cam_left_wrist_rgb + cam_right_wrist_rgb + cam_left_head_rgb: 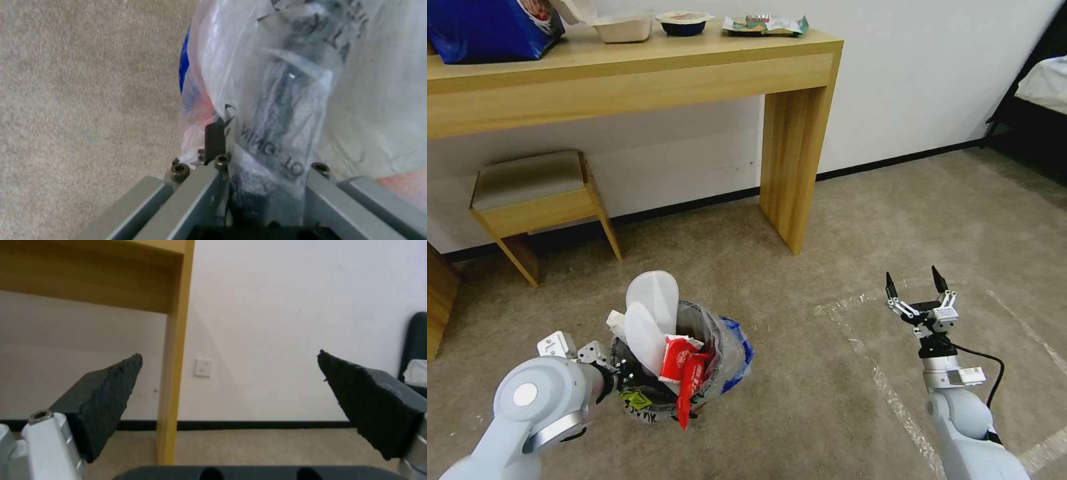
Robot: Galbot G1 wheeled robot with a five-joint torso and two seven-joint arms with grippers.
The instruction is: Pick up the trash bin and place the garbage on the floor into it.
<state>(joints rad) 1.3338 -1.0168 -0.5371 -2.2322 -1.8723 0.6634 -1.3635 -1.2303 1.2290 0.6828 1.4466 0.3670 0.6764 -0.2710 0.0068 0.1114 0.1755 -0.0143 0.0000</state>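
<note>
Head view, trash bin: the trash bin (694,373) sits low over the floor (827,400), in front of the stool (534,200) and left of the whitish tape lines (887,387).
Head view, garbage: two white slipper soles (650,320) stand up out of the bin; a red wrapper (684,380) hangs over its near rim.
Head view, left gripper: the left gripper (617,373) is at the bin's left rim, pinching the rim and its clear bag.
Head view, right gripper: the right gripper (916,285) hangs over bare carpet by the tape lines, well apart from the bin, fingers spread wide, nothing between them.
Head view, desk: the wooden desk (627,80) stands against the wall, food containers near its back edge.
Left wrist view, grip: a black fingertip (215,138) presses on the bag-covered bin wall (285,100) with black scribbles; carpet lies beside it.
Right wrist view, pads: both black pads (111,396) stand far apart, facing the desk leg (171,373) and a wall socket (203,367).
</note>
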